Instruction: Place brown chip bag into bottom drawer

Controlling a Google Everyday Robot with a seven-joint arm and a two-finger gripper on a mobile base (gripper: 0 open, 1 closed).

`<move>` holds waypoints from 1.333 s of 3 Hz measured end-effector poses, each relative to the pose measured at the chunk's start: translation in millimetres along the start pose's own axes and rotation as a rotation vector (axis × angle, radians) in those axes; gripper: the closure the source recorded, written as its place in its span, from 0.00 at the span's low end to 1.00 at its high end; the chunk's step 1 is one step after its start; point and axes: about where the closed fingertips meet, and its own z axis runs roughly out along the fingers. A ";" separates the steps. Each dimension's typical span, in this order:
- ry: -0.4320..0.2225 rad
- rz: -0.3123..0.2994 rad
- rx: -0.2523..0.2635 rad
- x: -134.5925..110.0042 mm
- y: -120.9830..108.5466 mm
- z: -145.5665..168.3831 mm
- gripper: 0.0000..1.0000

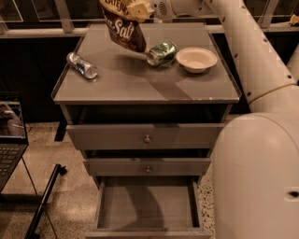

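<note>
While the top edge crops its upper lettering, you see the crinkled cream-and-dark-brown foil brown chip bag (124, 28) hanging clear above the grey cabinet top (140, 81). The pale two-finger gripper (140, 8), itself partly cropped, pinches the bag's top. The shallow grey bottom drawer (145, 205) stands pulled out, its front lip cut off and its right side clear of the white robot body (257, 177).
</note>
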 end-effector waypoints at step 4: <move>0.282 0.297 0.003 4.8 112.5 -132.6 1.00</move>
